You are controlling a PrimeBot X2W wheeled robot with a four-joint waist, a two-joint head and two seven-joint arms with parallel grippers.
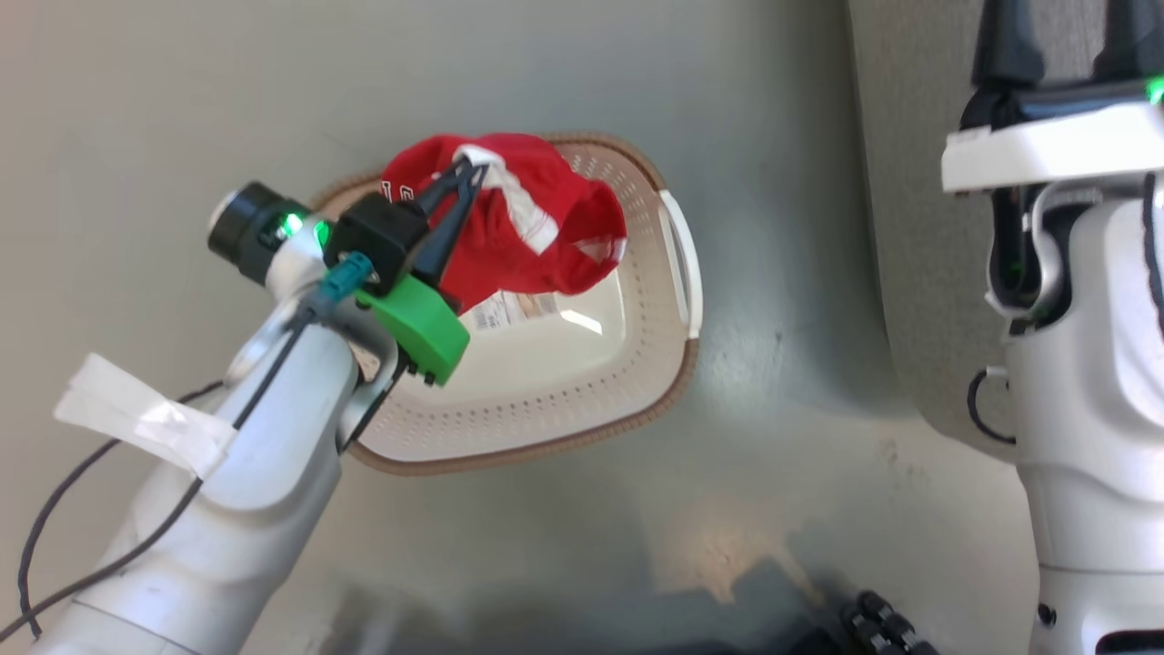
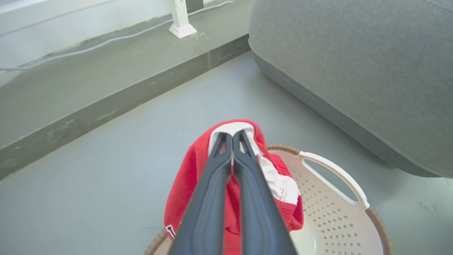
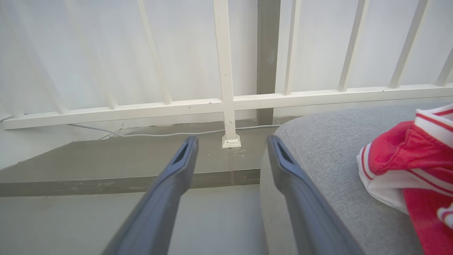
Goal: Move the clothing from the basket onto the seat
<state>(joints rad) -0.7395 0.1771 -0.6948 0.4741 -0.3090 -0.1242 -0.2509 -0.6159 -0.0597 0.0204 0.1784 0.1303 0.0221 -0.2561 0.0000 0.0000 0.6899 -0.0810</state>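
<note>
Lifting the red garment [image 1: 546,227] clear of the basket [image 1: 546,448] looks like the step in hand. The left gripper [image 1: 473,168], at centre left of the head view, is pinched tight on a white-trimmed fold at the garment's top. The rest of the cloth hangs below it over the basket's upper half.

To do this well, I would raise the cloth until its lowest hem is above the brown rim, so that it cannot drag the light basket across the floor [image 1: 773,409]. Then I would carry it toward the grey seat [image 1: 896,227] at the upper right of that view. The pinch takes only a small fold, so a slow, smooth swing is the safer choice. The release should come well in from the seat's rounded edge, or the cloth may slide off.

The right gripper [image 3: 230,141] stands wide apart and holds nothing. In the right wrist view it sits just beside the seat's edge.

Counted:
- **Red garments:** two, one held by the left gripper and a second garment [image 3: 400,156] lying on the seat at the right edge of the right wrist view.
- **Basket:** one, with a bare floor apart from a label sticker [image 1: 514,309].
- **Seat:** one.
- **Grippers:** two.
</note>
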